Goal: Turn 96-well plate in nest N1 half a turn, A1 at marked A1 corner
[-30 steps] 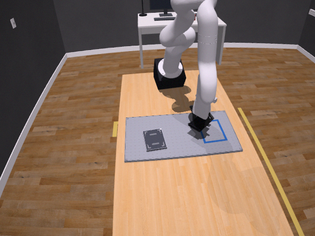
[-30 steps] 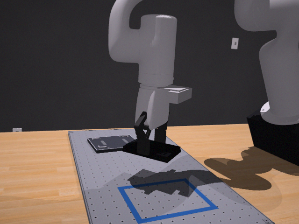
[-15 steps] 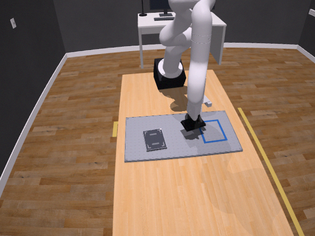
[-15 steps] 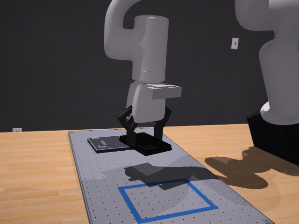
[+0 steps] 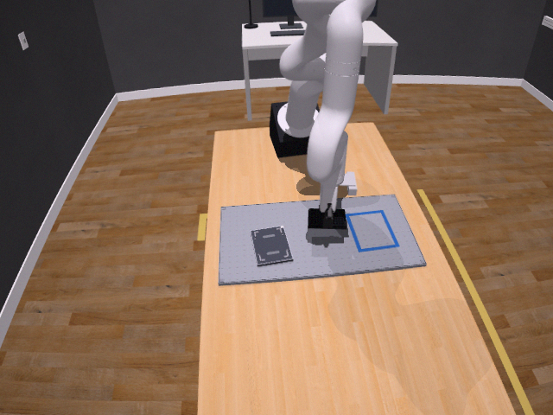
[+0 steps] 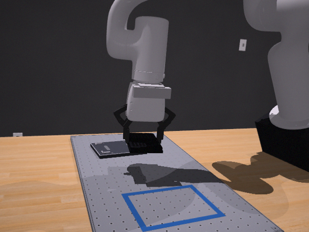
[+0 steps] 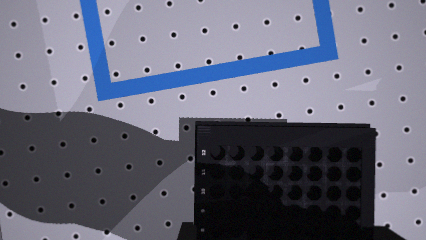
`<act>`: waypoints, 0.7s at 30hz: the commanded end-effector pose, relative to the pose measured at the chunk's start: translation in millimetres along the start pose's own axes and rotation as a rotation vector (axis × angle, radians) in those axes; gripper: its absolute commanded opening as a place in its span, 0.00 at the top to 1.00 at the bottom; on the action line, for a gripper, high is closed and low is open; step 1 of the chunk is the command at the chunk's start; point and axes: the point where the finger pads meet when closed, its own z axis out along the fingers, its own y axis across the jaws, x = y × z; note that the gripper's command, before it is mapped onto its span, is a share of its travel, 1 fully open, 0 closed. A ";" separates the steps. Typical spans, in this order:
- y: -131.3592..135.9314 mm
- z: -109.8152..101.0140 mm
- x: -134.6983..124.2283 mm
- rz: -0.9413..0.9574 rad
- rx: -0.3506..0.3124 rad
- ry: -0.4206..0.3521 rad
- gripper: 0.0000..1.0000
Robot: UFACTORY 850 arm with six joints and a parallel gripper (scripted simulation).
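Exterior view: the black 96-well plate is held clamped in the gripper jaws, raised above the perforated board. It is carried between the empty plate nest and the blue outlined rectangle.

A lab bench set up in an office-like room is showing here: a perforated grey breadboard is lying on a long wooden table, yellow floor tape is running along the right, and a white desk with a monitor and keyboard is standing at top centre against dark walls.
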 end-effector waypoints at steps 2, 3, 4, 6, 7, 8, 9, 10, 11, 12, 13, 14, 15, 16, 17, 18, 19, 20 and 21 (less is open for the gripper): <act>5.1 -0.8 -16.7 0.174 0.011 0.004 1.00; 5.9 -0.8 -19.9 0.207 0.011 0.004 1.00; 6.8 -0.9 -23.1 0.240 0.011 0.004 1.00; 8.5 -1.1 -29.6 0.307 0.011 0.003 1.00; 9.3 -1.2 -32.8 0.340 0.011 0.003 1.00; 10.2 -1.3 -36.1 0.374 0.011 0.003 1.00; 11.0 -1.4 -39.3 0.407 0.011 0.003 1.00; 11.9 -1.4 -42.5 0.440 0.011 0.003 1.00; 11.9 -1.4 -42.5 0.440 0.011 0.003 1.00; 11.9 -1.4 -42.5 0.440 0.011 0.003 1.00; 12.7 -1.5 -45.7 0.474 0.011 0.002 1.00; 13.6 -1.6 -49.0 0.507 0.011 0.002 1.00; 14.4 -1.7 -52.2 0.540 0.011 0.002 1.00; 15.3 -1.8 -55.4 0.574 0.011 0.002 1.00; 16.1 -1.9 -58.6 0.607 0.012 0.002 1.00; 17.0 -1.9 -61.9 0.640 0.012 0.001 1.00; 17.8 -2.0 -65.1 0.674 0.012 0.001 1.00; 18.7 -2.1 -68.3 0.707 0.012 0.001 1.00; 19.5 -2.2 -71.6 0.740 0.012 0.001 1.00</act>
